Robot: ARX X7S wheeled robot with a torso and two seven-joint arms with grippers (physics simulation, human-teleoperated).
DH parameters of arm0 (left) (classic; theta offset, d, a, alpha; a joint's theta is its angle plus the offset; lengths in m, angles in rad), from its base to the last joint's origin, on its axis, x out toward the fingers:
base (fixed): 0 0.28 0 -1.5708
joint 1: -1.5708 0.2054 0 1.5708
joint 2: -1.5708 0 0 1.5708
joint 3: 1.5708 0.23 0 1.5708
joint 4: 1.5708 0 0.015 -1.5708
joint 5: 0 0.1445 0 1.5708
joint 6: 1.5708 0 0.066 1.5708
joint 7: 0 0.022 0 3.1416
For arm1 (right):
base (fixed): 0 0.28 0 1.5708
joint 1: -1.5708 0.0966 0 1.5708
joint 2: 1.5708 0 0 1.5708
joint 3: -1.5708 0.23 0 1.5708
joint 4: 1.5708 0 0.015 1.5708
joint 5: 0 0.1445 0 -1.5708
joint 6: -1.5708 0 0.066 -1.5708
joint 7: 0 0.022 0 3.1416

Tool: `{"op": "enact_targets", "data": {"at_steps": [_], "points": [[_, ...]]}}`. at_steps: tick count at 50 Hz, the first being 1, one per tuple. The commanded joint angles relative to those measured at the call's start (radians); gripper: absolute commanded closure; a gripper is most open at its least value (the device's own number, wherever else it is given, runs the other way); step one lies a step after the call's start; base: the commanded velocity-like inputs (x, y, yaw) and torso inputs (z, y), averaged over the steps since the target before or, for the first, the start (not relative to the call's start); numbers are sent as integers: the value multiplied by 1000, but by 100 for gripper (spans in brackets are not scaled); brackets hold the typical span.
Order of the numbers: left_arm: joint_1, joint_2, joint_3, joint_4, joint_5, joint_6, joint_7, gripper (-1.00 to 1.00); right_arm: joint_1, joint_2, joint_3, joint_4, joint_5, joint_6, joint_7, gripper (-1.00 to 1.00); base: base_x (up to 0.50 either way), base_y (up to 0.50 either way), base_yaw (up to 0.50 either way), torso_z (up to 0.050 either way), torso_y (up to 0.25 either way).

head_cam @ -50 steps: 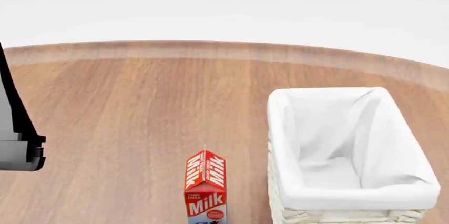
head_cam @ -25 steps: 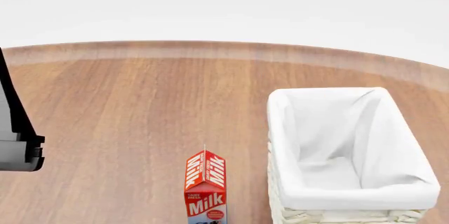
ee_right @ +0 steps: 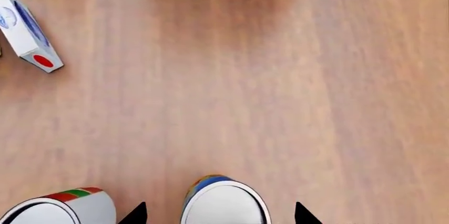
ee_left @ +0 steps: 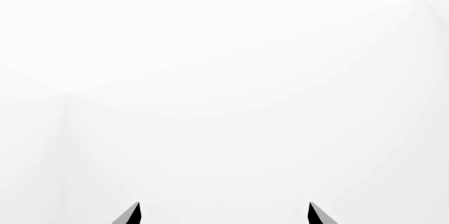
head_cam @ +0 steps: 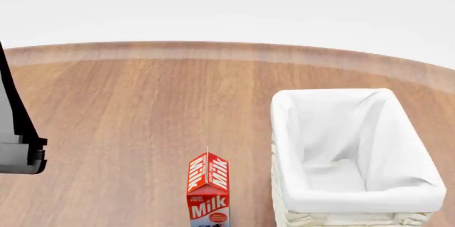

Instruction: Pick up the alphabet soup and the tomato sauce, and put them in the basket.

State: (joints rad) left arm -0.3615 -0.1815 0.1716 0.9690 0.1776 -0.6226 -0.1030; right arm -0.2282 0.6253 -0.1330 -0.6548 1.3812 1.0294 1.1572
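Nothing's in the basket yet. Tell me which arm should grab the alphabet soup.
Right. Its open gripper hangs directly over the alphabet soup, fingertips flanking it, with the tomato sauce alongside. The left gripper faces only blank white, no can in sight.

From the head we look forward and down at the counter (head_cam: 142, 110), milk carton (head_cam: 208, 187) and basket (head_cam: 341, 131). Our right wrist camera looks straight down, close over the same counter (ee_right: 232, 87). Our left wrist camera faces only white.
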Motion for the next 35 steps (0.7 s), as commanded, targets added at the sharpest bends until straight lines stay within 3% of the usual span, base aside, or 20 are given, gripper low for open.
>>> {"op": "enact_targets", "data": {"at_steps": [1,35], "points": [[1,-5,3,-1,-5,3,-7,-100,-8,1,1,31,-40,-21,-34,-100,0,0,0,0,0],[1,-18,4,4,-18,-1,-22,-100,-34,-29,-48,119,-150,-80,-124,-100,0,0,0,0,0]]}}
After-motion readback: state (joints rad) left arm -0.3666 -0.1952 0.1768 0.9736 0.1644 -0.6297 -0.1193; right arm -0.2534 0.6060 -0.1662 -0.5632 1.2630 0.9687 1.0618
